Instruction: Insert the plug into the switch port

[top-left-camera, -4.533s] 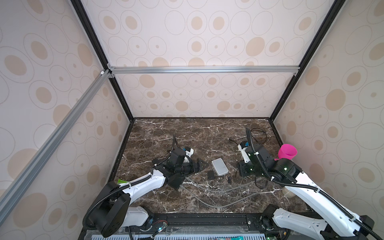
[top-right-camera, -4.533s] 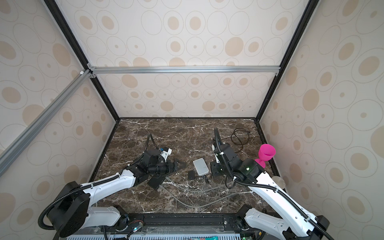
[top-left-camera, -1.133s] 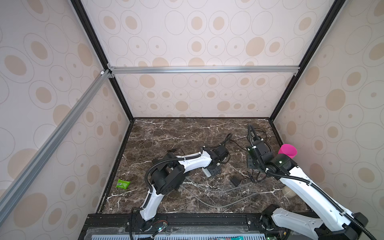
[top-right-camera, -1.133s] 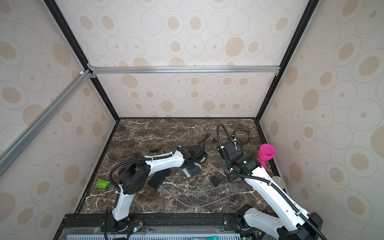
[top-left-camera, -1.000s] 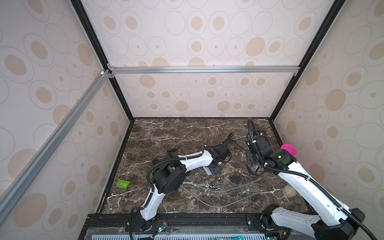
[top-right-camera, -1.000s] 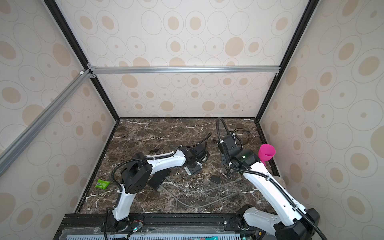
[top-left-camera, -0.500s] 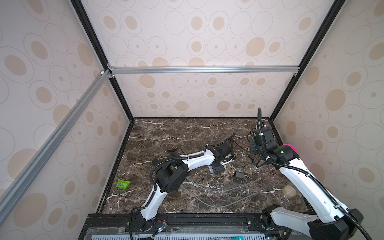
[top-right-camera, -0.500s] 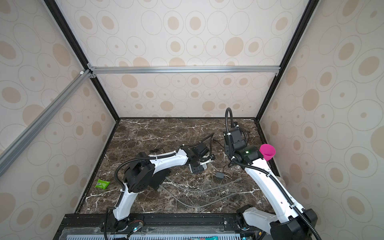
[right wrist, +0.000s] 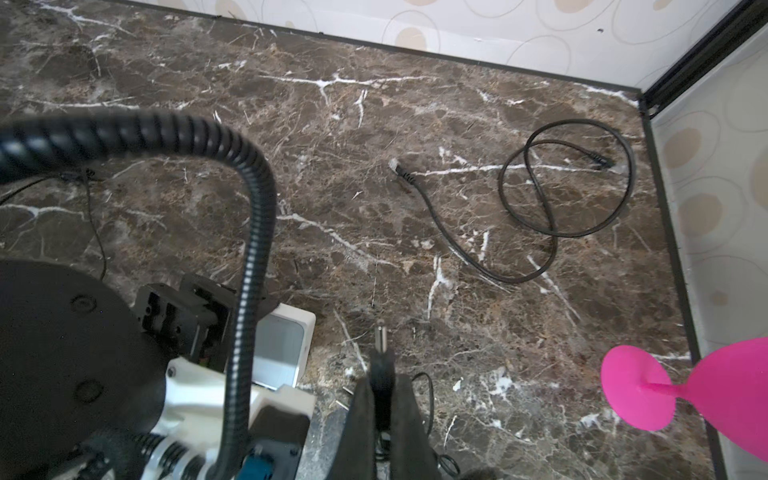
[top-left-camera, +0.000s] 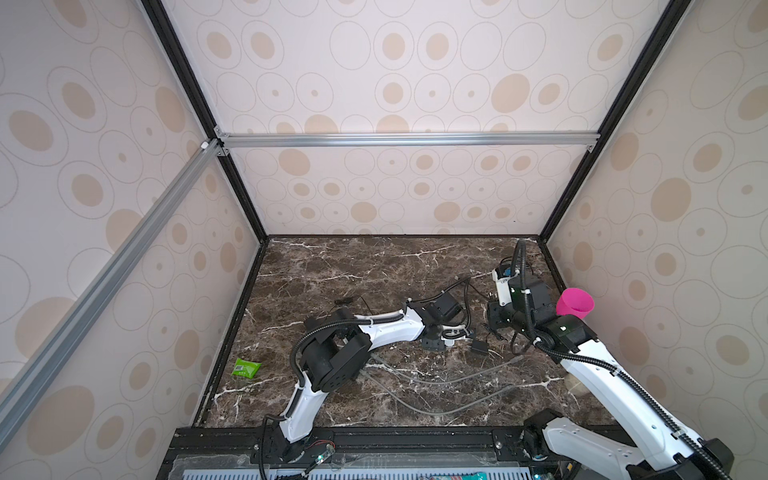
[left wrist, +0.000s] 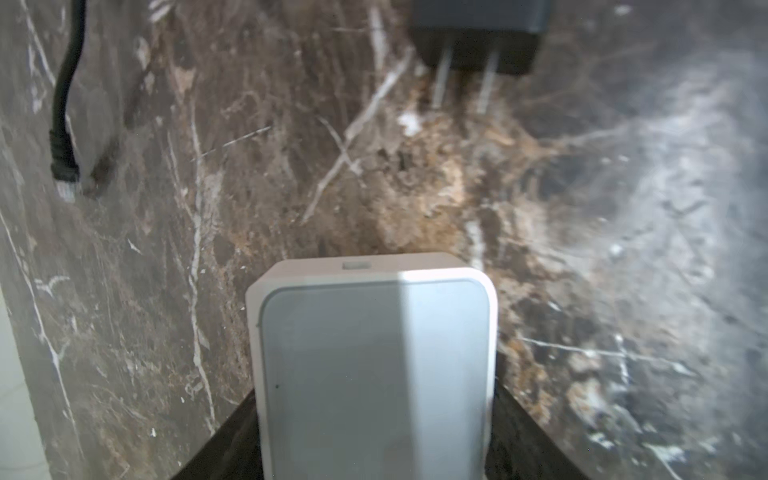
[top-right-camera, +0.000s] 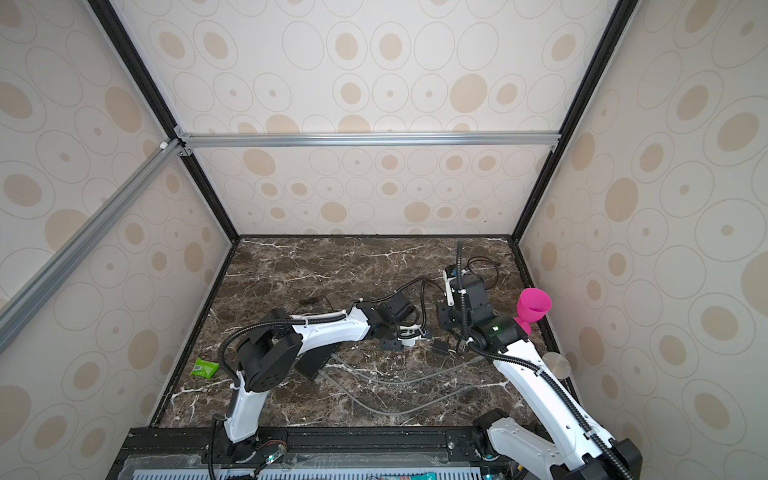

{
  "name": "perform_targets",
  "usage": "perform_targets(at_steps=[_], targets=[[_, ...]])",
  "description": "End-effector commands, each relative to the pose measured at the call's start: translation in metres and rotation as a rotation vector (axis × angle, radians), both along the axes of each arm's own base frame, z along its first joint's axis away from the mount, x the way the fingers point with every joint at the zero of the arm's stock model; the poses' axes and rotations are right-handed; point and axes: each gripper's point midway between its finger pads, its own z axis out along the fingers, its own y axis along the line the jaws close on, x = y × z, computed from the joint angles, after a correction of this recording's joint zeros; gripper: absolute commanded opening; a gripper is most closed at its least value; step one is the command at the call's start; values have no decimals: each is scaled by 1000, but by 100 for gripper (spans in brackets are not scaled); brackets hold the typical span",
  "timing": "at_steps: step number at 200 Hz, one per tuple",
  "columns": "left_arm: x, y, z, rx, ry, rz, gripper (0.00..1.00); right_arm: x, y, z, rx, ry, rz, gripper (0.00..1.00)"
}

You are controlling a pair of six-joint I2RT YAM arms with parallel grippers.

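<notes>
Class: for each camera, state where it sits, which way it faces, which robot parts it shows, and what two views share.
Top views: high at the front, looking down at the marble table; left arm and right arm show.
Left wrist: on the left arm, facing the table; the left jaws flank the white switch.
Right wrist: on the right arm, facing the back corner; the right jaws pinch the plug.
Shared: both wrist views show the white switch.

Frame edge slices off the white-and-grey square switch box point(left wrist: 374, 365), which covers most of the left tool point(left wrist: 374, 436); the black two-pronged power adapter point(left wrist: 478, 37) is clipped too. The right tool point(right wrist: 381, 386) buries the black barrel plug point(right wrist: 380, 338), only its tip showing.
</notes>
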Motion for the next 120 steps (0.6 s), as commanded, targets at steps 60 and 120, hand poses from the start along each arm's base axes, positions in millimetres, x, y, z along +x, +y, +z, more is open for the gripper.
perform_targets(at_steps=[60, 120], targets=[[-35, 14, -38, 110, 63, -171, 98, -12, -13, -11, -25, -8, -29, 0], [-18, -20, 35, -148, -18, -68, 98, -20, -44, 0, -100, -42, -165, 0]])
